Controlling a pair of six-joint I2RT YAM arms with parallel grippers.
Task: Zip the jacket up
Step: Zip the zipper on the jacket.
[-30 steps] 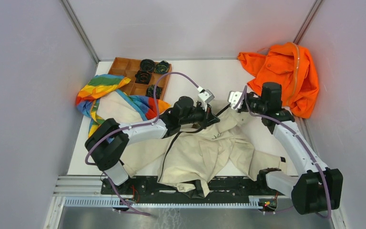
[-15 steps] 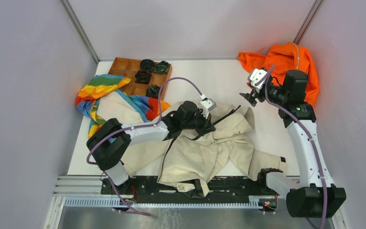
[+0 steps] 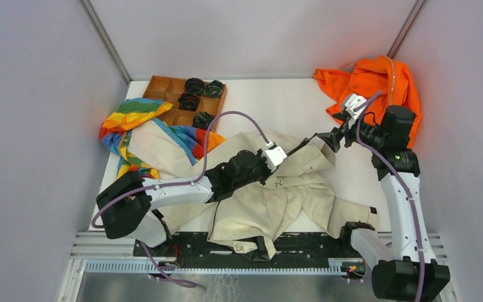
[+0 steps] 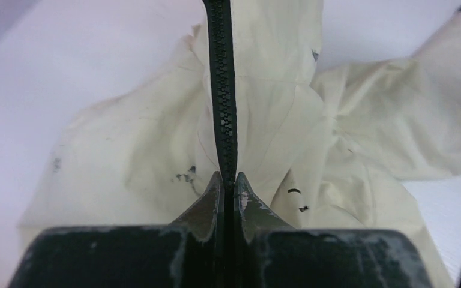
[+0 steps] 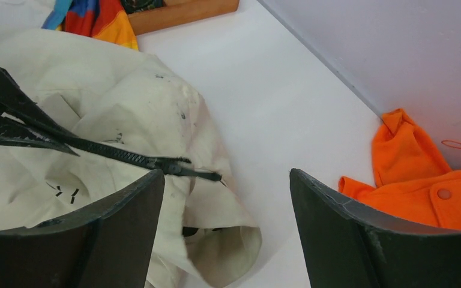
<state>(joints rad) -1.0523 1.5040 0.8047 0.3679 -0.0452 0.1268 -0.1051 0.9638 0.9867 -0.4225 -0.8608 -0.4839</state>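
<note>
The beige jacket (image 3: 270, 204) lies crumpled across the middle of the table. Its dark zipper (image 4: 221, 72) runs straight away from my left gripper (image 4: 228, 180), which is shut on the zipper line; in the top view that gripper (image 3: 282, 160) sits over the chest. The zipper stretches towards the collar end, where its black tip sticks up above the cloth. My right gripper (image 5: 225, 174) hovers just above that tip, jaws wide open and holding nothing. From above, the right gripper (image 3: 331, 139) is at the jacket's far right corner.
A bright orange garment (image 3: 377, 88) is heaped in the far right corner, close behind the right arm. A rainbow-striped cloth (image 3: 132, 116) lies at the left beside a wooden tray (image 3: 163, 88) holding dark round items. Grey walls enclose the table.
The right gripper opened, let go of the jacket, rose and moved a little to the right. The left gripper slid slightly nearer, still shut on the zipper.
</note>
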